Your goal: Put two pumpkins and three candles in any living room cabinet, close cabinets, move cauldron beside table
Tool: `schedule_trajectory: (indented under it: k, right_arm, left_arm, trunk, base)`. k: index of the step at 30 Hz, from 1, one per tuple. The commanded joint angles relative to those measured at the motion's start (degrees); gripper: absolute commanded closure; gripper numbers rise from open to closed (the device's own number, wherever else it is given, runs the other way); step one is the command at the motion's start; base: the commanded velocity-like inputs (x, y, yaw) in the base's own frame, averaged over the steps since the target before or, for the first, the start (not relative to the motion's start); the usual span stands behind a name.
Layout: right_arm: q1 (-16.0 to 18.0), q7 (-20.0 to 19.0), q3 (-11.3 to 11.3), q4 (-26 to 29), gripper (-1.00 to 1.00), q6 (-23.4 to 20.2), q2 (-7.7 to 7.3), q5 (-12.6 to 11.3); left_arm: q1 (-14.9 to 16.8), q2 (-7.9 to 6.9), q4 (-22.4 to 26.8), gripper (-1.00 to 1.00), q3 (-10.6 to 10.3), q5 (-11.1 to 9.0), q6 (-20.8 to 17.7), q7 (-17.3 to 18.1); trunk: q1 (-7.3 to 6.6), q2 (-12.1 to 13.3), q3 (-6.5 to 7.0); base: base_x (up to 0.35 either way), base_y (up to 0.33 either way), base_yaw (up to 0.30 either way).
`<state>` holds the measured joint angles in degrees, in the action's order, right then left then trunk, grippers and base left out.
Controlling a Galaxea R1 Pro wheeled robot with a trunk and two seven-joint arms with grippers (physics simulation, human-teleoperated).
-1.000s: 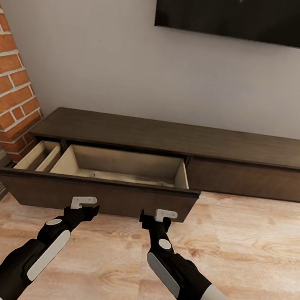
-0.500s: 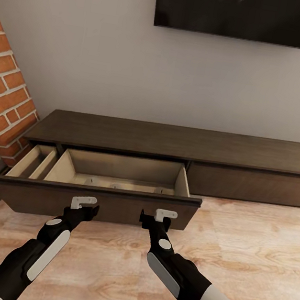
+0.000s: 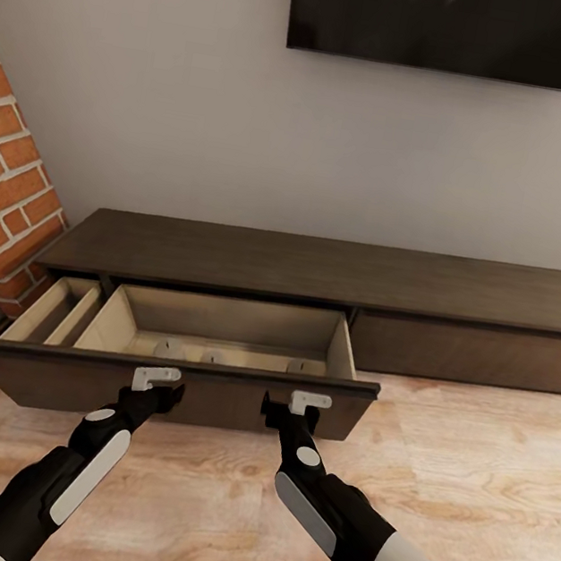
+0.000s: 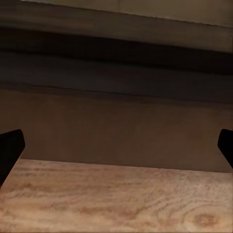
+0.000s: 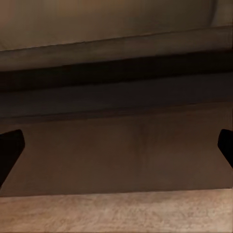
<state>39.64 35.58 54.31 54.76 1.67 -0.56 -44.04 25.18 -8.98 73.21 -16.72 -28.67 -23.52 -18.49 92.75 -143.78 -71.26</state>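
- At the open drawer's front panel (image 3: 164,389): left hand (image 3: 156,382) and right hand (image 3: 297,405) both sit low against the dark face, side by side and level, the left toward the panel's middle, the right toward its right end.
- Both hands spread open and empty; each wrist view shows dark fingertips (image 4: 10,148) wide apart at the picture edges, nothing between them but the panel.
- Straight ahead, past the panel's top edge, is the pale drawer interior (image 3: 227,331). Three pale round tops, probably the candles (image 3: 211,357), lie in a row along the drawer's front wall, largely hidden by it.
- The cabinet (image 3: 335,276) runs long, left to right, along the wall under the screen (image 3: 452,25); the drawer slides toward the robot.
- Judgement: closing calls for a push directly away, both hands equally near.
- Brick column (image 3: 8,201) stands at the cabinet's left end.
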Motion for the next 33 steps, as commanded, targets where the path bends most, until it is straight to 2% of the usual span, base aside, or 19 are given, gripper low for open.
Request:
schedule_trajectory:
  k: [1, 23, 33]
  right_arm:
    - [0.1, 0.4, 0.3, 0.1, -1.0, 0.2, -0.06, -0.5]
    - [0.1, 0.4, 0.4, 0.1, -1.0, 0.2, -0.06, -0.4]
    - [0.1, 0.4, 0.4, 0.1, -1.0, 0.2, -0.06, -0.4]
  left_arm:
    - [0.0, -0.07, 0.1, -1.0, -0.1, -0.6, -0.1, -0.6]
    - [0.0, -0.07, 0.1, -1.0, 0.1, -0.6, -0.1, -0.6]
    - [0.0, 0.02, 0.1, -1.0, 0.1, -0.7, -0.1, -0.6]
  trunk:
    - [0.01, 0.0, -0.05]
    - [0.01, 0.0, -0.05]
    - [0.01, 0.0, -0.05]
  base:
    - [0.159, 0.0, 0.0]
    - [0.046, 0.003, 0.0]
    - [0.222, 0.0, 0.0]
